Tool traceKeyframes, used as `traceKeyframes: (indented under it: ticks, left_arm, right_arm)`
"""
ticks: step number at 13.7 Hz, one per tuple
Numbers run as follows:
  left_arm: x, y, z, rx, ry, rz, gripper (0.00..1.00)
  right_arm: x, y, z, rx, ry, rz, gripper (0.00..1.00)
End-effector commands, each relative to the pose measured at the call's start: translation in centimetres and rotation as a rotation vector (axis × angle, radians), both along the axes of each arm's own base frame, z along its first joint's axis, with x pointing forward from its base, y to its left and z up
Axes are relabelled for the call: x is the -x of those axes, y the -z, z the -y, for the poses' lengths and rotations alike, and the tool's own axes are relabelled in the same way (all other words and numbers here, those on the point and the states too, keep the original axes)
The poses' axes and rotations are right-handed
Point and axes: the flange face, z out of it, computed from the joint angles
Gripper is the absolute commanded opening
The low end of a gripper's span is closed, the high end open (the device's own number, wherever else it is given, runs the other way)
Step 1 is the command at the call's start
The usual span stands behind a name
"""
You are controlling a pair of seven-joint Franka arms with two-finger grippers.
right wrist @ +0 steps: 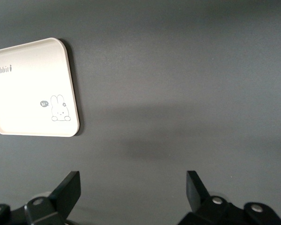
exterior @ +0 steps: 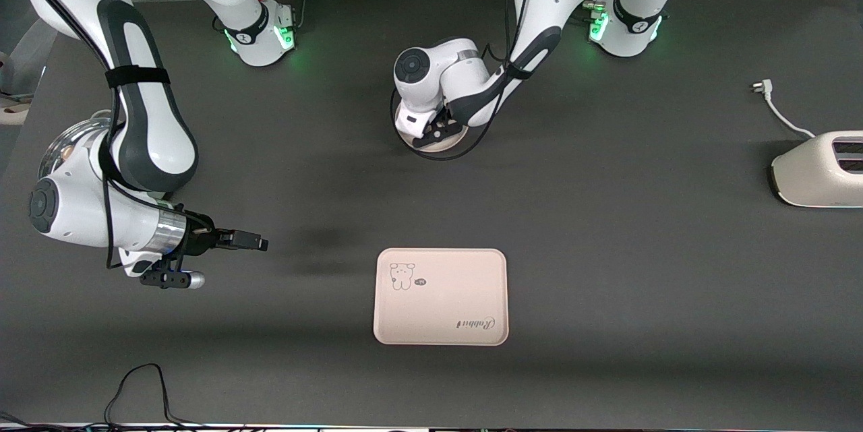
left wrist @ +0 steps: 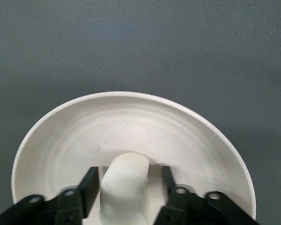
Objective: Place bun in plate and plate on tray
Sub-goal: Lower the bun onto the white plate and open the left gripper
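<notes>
The bun [left wrist: 124, 187] lies in the plate [left wrist: 131, 122], which sits on the table midway between the two arm bases. My left gripper [left wrist: 129, 176] is low over the plate with its fingers open on either side of the bun, one finger close against it and a gap at the other. In the front view the left gripper [exterior: 435, 134] covers most of the plate [exterior: 445, 145] and hides the bun. The tray [exterior: 440, 297] lies empty, nearer to the front camera than the plate; it also shows in the right wrist view [right wrist: 33, 89]. My right gripper [exterior: 246, 241] is open and empty above the mat, beside the tray toward the right arm's end.
A white toaster [exterior: 819, 169] with its cord and plug [exterior: 762, 87] stands at the left arm's end of the table. A shiny metal bowl [exterior: 64, 142] sits under the right arm. A black cable [exterior: 141, 385] loops near the front edge.
</notes>
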Motion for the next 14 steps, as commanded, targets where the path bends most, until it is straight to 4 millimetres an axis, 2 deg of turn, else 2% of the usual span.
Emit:
traceKeyframes:
  ticks: [1, 3, 5, 6, 8, 10, 12, 13, 14]
  left_arm:
    - [0.6, -0.7, -0.1, -0.022, -0.008, 0.027, 1.00]
    - [0.2, -0.8, -0.3, -0.028, -0.013, 0.026, 1.00]
    - [-0.2, -2.3, -0.6, -0.051, -0.022, 0.034, 1.00]
    - [-0.4, -4.2, -0.7, -0.066, -0.061, 0.057, 1.00]
    - [-0.9, -9.3, -1.3, -0.091, -0.081, 0.105, 1.00]
    - [-2.7, -14.3, -3.0, -0.103, -0.095, 0.152, 1.00]
    - [-5.4, -18.4, -5.8, -0.108, -0.099, 0.188, 1.00]
    - [-7.0, -20.3, -7.5, -0.110, -0.096, 0.204, 1.00]
    - [-8.9, -22.1, -9.5, -0.104, -0.101, 0.224, 1.00]
  right_arm:
    - [1.6, -0.5, -0.4, -0.017, 0.016, -0.008, 1.00]
    - [3.1, -0.7, -0.8, -0.019, -0.001, -0.018, 1.00]
    - [4.8, -1.3, -0.8, -0.024, -0.006, -0.025, 1.00]
    - [5.8, -1.4, -0.9, -0.025, -0.010, -0.029, 1.00]
    - [7.5, -1.1, -0.7, -0.027, -0.023, -0.040, 1.00]
    - [9.0, 0.1, -1.3, -0.083, -0.065, -0.026, 1.00]
    - [10.6, 1.8, -1.4, -0.170, -0.052, -0.018, 1.00]
    - [11.3, 2.1, -2.1, -0.174, -0.061, 0.000, 1.00]
    - [12.2, 2.7, -3.7, -0.165, -0.074, 0.013, 1.00]
